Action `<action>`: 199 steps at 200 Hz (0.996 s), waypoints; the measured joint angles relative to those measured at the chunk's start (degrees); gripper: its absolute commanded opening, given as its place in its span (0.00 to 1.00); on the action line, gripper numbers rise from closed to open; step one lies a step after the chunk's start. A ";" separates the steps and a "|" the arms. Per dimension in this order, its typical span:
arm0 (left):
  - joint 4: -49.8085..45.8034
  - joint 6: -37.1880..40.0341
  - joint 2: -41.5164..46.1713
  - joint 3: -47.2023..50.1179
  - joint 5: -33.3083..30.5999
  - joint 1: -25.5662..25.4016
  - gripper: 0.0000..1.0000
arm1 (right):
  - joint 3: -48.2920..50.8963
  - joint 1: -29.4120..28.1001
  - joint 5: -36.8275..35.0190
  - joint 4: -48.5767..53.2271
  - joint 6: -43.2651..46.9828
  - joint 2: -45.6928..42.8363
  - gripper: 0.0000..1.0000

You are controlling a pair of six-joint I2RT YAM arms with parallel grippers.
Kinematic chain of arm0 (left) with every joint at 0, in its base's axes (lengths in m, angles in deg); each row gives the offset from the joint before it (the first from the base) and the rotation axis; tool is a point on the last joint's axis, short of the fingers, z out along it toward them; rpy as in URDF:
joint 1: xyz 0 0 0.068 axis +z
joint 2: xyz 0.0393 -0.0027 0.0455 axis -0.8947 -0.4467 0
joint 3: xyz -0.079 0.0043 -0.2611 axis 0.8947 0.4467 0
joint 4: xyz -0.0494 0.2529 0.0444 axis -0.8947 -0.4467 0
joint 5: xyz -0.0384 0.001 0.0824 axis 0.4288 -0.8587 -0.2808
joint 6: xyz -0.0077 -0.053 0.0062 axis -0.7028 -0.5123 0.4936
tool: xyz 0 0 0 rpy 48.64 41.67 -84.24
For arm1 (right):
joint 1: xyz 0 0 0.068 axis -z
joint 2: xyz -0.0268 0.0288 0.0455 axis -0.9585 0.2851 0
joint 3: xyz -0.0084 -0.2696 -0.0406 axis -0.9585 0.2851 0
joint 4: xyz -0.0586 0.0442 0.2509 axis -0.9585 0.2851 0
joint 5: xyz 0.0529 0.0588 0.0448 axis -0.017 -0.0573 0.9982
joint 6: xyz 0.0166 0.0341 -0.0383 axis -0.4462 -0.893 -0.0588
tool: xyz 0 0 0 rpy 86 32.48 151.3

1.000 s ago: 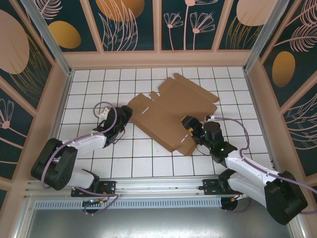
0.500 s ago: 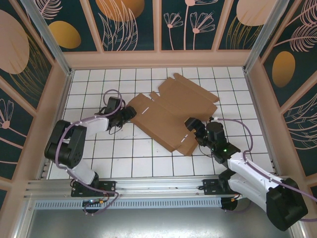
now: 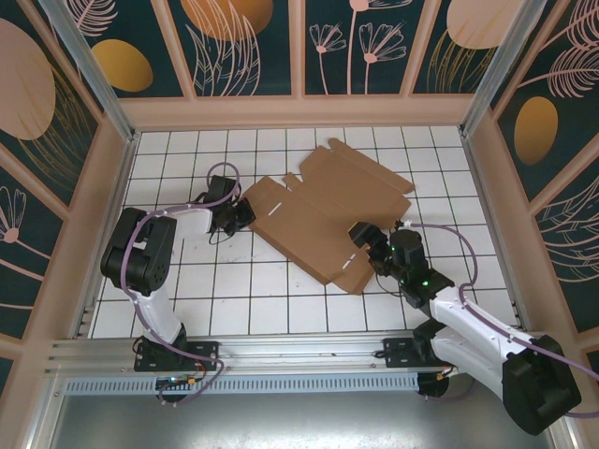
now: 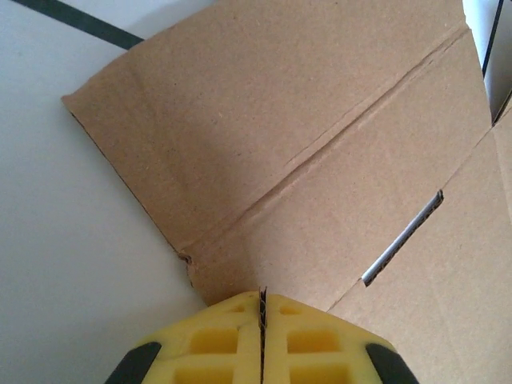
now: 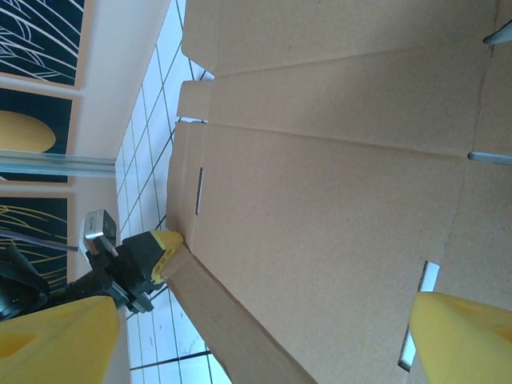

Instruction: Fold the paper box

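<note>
Now, item one: my left gripper (image 4: 262,302), agape a second ago, clamped on the paper box (image 3: 323,210) edge, sheet spreading ahead of my fingertips. Item two: my right gripper (image 3: 360,241), unchanged, spread wide, nothing between its fingers. Judgement: left flap ready for lifting.

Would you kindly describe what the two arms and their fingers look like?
The left arm and right arm have white links with black joints. Lilac cables loop along both. A green light glows on the right one. The fingers are yellow, with moulded recesses.
</note>
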 measured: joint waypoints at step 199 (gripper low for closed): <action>31.63 -41.57 19.28 30.29 -30.16 -11.37 0.00 | -4.00 -21.44 -7.04 -8.28 5.18 11.58 0.94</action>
